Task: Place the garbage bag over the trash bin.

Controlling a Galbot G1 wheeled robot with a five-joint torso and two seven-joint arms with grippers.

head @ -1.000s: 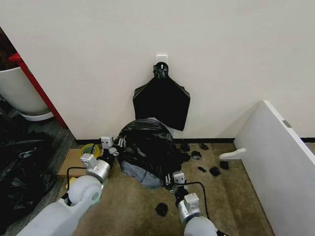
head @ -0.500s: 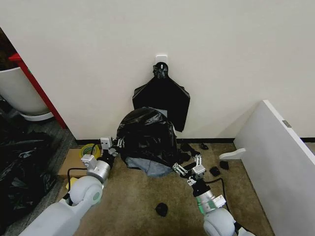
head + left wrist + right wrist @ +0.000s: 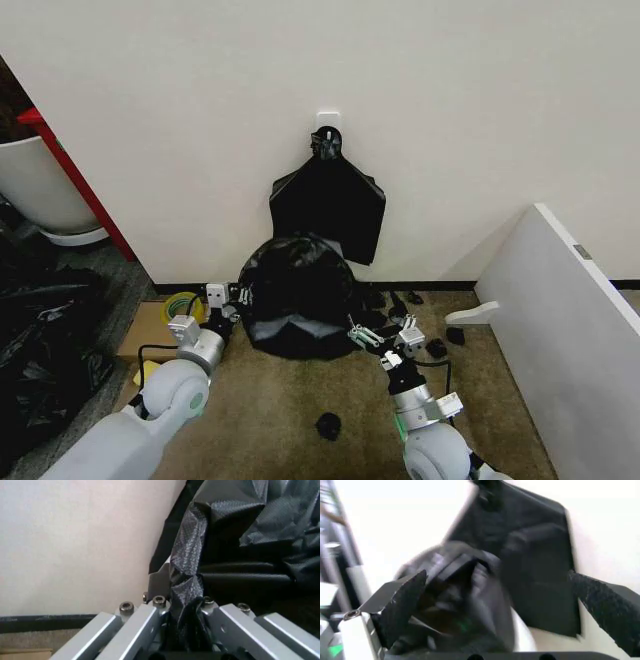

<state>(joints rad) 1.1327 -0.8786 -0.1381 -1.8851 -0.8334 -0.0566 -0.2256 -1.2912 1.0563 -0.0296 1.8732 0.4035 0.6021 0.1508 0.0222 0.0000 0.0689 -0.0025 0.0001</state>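
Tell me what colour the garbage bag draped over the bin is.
Glossy black; the garbage bag shows best in the head view.

The bag (image 3: 297,296) has not dropped to the floor all round; a pale strip still shows at its front, as in both earlier pictures. The right gripper (image 3: 380,333), which stood low at the bag's front right a second ago and then rose, now stands with fingers spread just off the bag's right hem. The bag's dome sits lower and wider than half a second ago.
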